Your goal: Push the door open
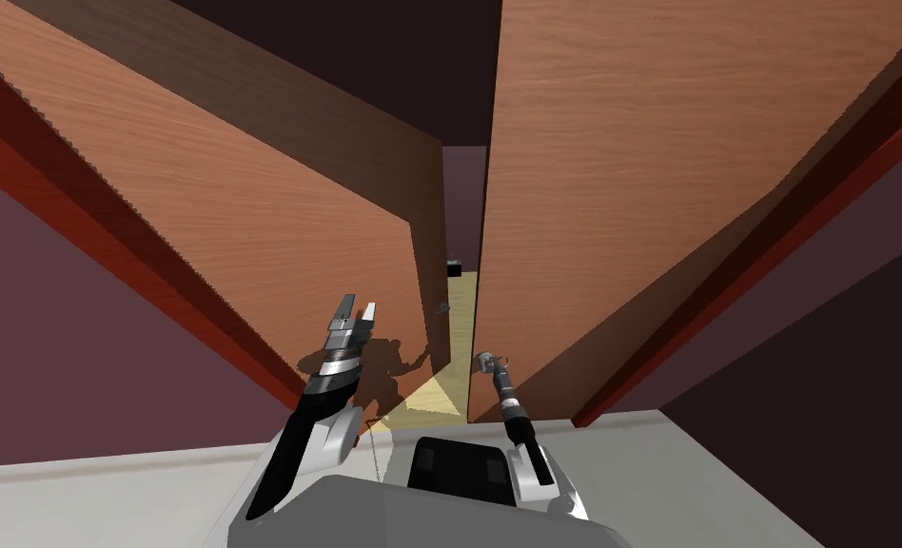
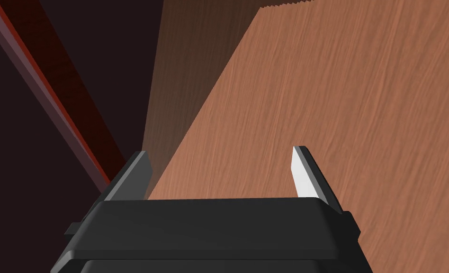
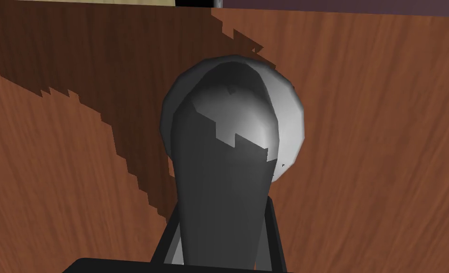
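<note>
My right gripper (image 1: 490, 365) clamps the grey door handle (image 3: 228, 142) at the right door's (image 1: 630, 190) edge. My left gripper (image 2: 219, 151) is spread wide, facing the left door (image 2: 337, 95).

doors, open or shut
Ajar: a narrow gap separates the left door and right door, light floor showing through it. The right gripper is shut on the handle.

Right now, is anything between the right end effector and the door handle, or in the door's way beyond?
Nothing visible does. The right end effector grips the handle on the right door. Through the gap between the doors I see floor, with a small dark thing far back.
</note>
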